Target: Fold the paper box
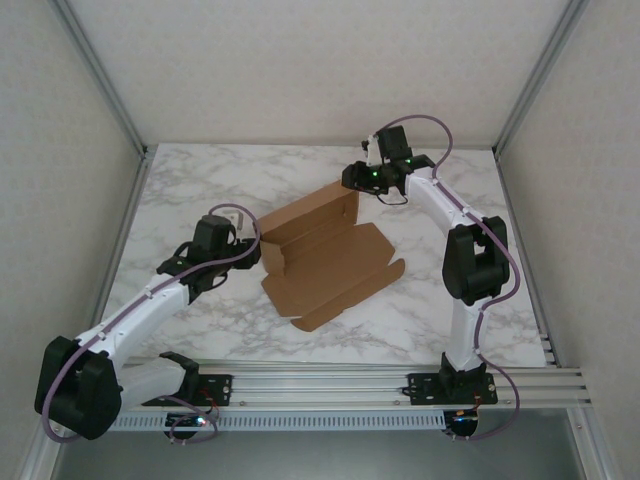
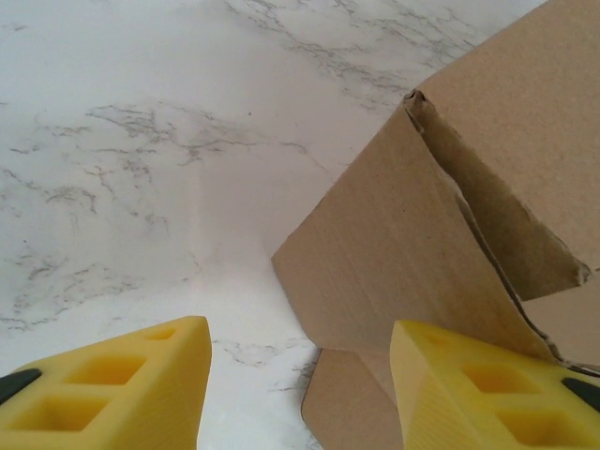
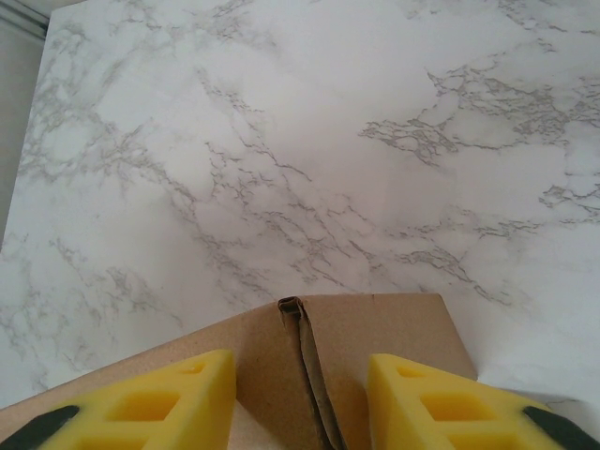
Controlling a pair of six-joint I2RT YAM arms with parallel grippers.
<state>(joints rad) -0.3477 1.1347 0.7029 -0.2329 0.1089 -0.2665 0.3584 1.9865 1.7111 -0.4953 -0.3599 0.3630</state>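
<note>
Paper box [image 1: 325, 262] sits abt mid-table on the marble table [image 1: 200, 190], half-formed: walls stand up along its 9-to-12 o'clock sides, and the rest lies flat, spreading toward 5 o'clock w/ tabs showing at the edge.

Left gripper [image 1: 248, 235] is at the box's 9 o'clock corner, right beside the raised wall. In the wrist view its yellow fingers [image 2: 112, 384] stand well apart, gripping nothing. A folded cardboard corner rises at 1 o'clock, and the finger on that side overlaps the cardboard; can't tell if it touches.

Right gripper [image 1: 352, 178] hangs over the box's 1 o'clock corner. In the wrist view its yellow fingers [image 3: 450, 398] are moderately spread, w/ the upright corner seam of the box between them and gaps on both sides, so not clamped on it
</note>
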